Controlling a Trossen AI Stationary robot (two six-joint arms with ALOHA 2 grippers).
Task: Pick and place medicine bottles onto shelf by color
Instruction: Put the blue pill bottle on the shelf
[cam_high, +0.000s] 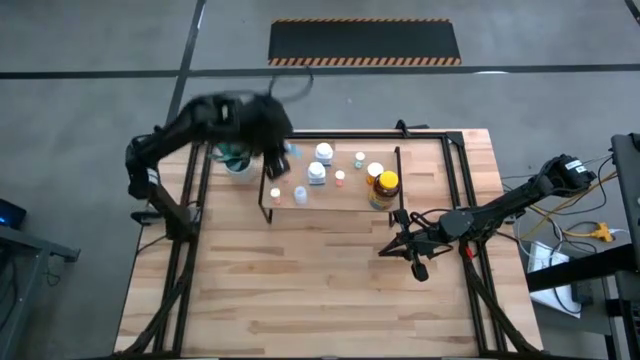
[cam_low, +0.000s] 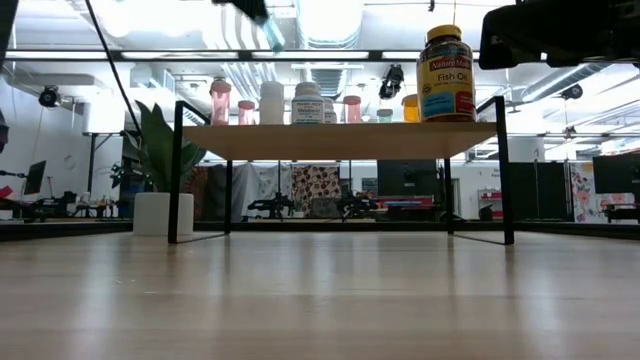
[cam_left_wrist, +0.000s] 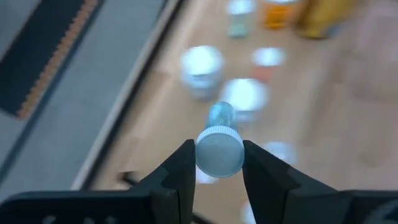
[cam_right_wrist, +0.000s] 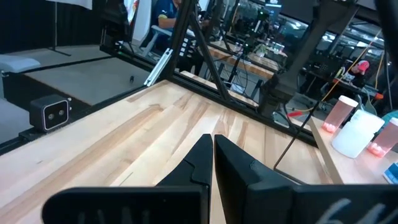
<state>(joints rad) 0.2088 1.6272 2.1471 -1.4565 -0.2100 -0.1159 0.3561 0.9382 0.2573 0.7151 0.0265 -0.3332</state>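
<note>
Light wood runs the whole desk (cam_high: 320, 290), and you have its wide front half bare for moving. At the desk's far edge stands the shelf (cam_high: 330, 200), a low board on thin black rod legs; those legs and its raised rim are what you must clear on any approach.

By my reading the task is nearly done. On the shelf already stand the large amber bottle (cam_low: 446, 74) with its yellow cap near the right end, a white bottle (cam_low: 272, 103), and several tiny bottles (cam_low: 221, 102) with pale caps along the board. No bottle shows on the desk itself.

Your left hand (cam_left_wrist: 219, 163) is up over the shelf's left end, near the plant pot (cam_low: 161, 213) at the desk's far left corner, closed on a small clear bottle (cam_left_wrist: 220, 146) by its white cap; this looks like the last one to place. Open room shows on the board's middle front part.

Your right hand (cam_right_wrist: 212, 163) waits low just off the shelf's right front corner, fingers pressed together and empty.
</note>
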